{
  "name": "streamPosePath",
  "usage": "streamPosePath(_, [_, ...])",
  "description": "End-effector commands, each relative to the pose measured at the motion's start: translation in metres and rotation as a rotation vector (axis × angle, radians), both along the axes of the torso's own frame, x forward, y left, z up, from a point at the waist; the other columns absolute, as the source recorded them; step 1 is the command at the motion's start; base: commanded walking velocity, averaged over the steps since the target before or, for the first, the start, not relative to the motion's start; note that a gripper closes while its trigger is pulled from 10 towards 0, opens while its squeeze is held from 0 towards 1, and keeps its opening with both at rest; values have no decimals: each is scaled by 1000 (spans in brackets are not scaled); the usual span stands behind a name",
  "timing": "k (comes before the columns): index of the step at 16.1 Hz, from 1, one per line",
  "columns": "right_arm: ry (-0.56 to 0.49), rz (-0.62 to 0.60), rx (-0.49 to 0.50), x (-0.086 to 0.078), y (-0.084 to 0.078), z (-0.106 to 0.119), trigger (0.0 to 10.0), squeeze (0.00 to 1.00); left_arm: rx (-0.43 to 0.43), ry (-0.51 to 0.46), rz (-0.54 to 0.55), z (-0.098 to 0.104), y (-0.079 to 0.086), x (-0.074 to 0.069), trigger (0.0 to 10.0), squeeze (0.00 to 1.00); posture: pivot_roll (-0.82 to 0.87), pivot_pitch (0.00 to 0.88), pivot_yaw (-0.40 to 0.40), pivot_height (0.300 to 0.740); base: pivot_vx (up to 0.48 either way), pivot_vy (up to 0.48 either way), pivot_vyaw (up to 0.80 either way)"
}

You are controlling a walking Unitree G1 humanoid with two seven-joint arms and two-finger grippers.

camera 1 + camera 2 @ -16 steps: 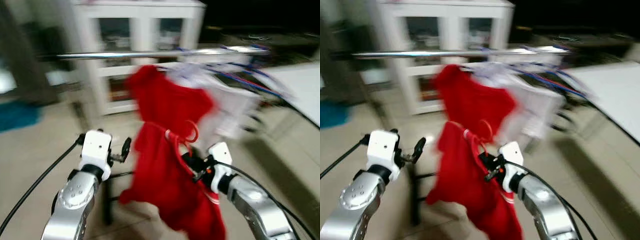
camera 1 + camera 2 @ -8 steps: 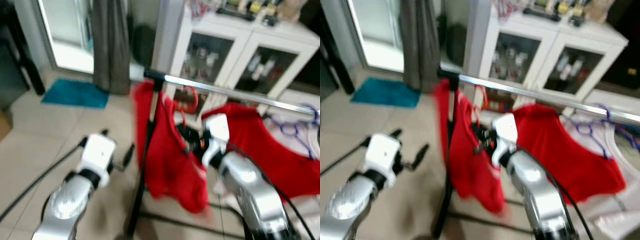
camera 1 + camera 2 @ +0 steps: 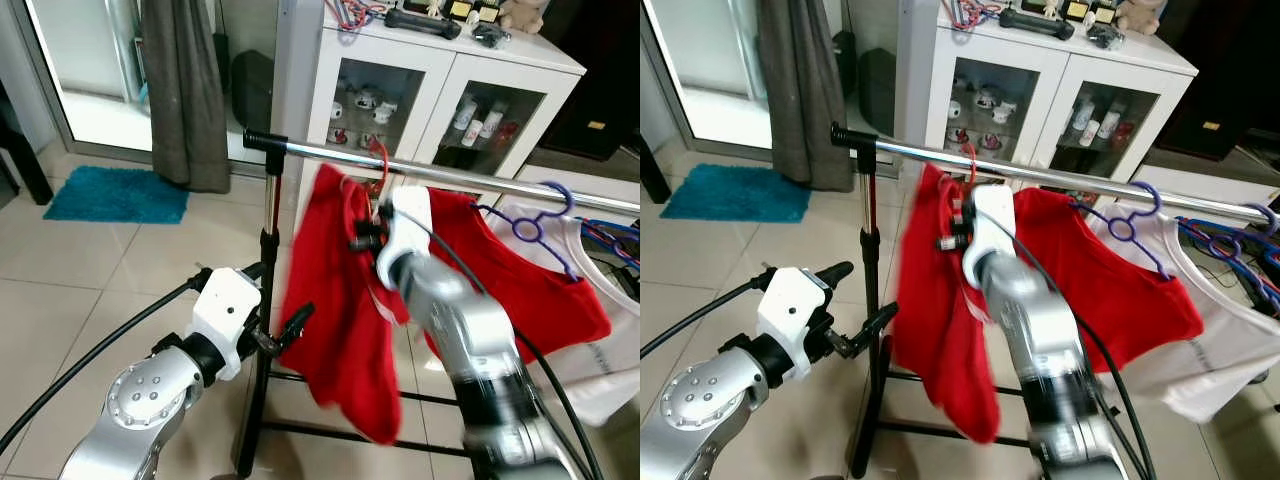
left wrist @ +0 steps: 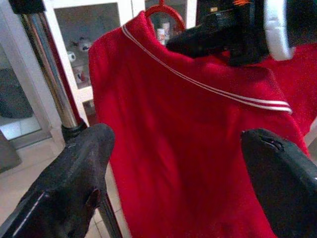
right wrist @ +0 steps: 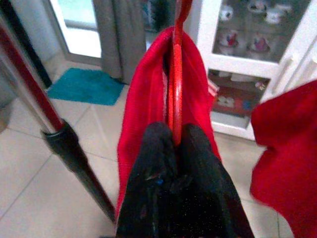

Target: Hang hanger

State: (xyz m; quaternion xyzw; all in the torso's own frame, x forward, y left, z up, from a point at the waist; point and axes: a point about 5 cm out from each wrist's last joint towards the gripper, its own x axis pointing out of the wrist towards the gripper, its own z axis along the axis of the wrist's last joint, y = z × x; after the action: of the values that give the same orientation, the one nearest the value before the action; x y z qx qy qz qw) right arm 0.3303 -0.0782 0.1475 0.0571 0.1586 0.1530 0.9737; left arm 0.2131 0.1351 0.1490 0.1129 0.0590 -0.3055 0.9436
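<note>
A red hanger (image 5: 173, 94) carries a red garment (image 3: 345, 300), and my right gripper (image 3: 363, 238) is shut on the hanger's neck just below its hook (image 3: 381, 165). The hook sits right at the chrome rail (image 3: 450, 181), close to the rail's left end; I cannot tell whether it rests over the rail. In the right wrist view my fingers (image 5: 148, 148) pinch the red hanger with the cloth draped on both sides. My left gripper (image 3: 280, 298) stands open, low and to the left by the rack's upright pole (image 3: 268, 240). Seen from the left wrist, the red garment (image 4: 188, 148) hangs ahead.
Another red garment (image 3: 530, 285), a purple hanger (image 3: 530, 222) and a white garment (image 3: 600, 360) hang further right on the rail. A white glass-door cabinet (image 3: 440, 90) stands behind the rack. A grey curtain (image 3: 185, 90) and a teal mat (image 3: 115, 195) are at the left.
The view has swung and sharpened. My right arm has lifted the hanger and red garment from chest height up to the rail's left end. The left gripper stays low and open.
</note>
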Motion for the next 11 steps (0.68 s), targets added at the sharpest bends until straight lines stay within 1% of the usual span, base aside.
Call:
streamPosePath(1, [13, -41, 34, 6, -5, 3, 10000, 0, 3, 10, -28, 1, -4, -2, 10000, 0, 227, 51, -140, 740, 0, 0, 0])
streamPosePath(4, [93, -24, 30, 6, -4, -6, 10000, 0, -7, 29, -31, 1, -3, -4, 10000, 0, 231, 44, -145, 740, 0, 0, 0])
streamPosePath(5, [75, 23, 30, 3, -5, -6, 10000, 1000, -21, 31, -12, 0, -2, -3, 10000, 0, 228, 38, -142, 740, 0, 0, 0])
streamPosePath(6, [-9, 85, 68, -4, -7, 3, 10000, 1000, -56, 32, 76, -2, 1, 2, 10000, 0, 226, 34, -139, 740, 0, 0, 0])
streamPosePath(7, [-154, 157, 131, -20, -19, 22, 10000, 1000, -139, 42, 221, -3, 9, 9, 10000, 0, 216, 29, -132, 740, 0, 0, 0])
streamPosePath(8, [-218, 173, 132, -32, -33, 31, 10000, 1000, -132, 38, 275, -5, 12, 10, 10000, 337, 207, 25, -123, 740, 0, 0, 0])
streamPosePath(9, [-251, 196, 124, -42, -47, 37, 10000, 1000, -131, 37, 307, -6, 13, 11, 10000, 745, 198, 22, -115, 740, 0, 0, 0])
streamPosePath(10, [-288, 258, 110, -57, -60, 43, 10000, 1000, -133, 15, 344, -5, 13, 13, 10000, 1000, 186, 20, -109, 740, 0, 0, 0])
streamPosePath(11, [-334, 279, 7, -70, -72, 42, 10000, 1000, -123, -15, 381, -5, 12, 18, 10000, 1000, 174, 21, -105, 740, 0, -352, 0])
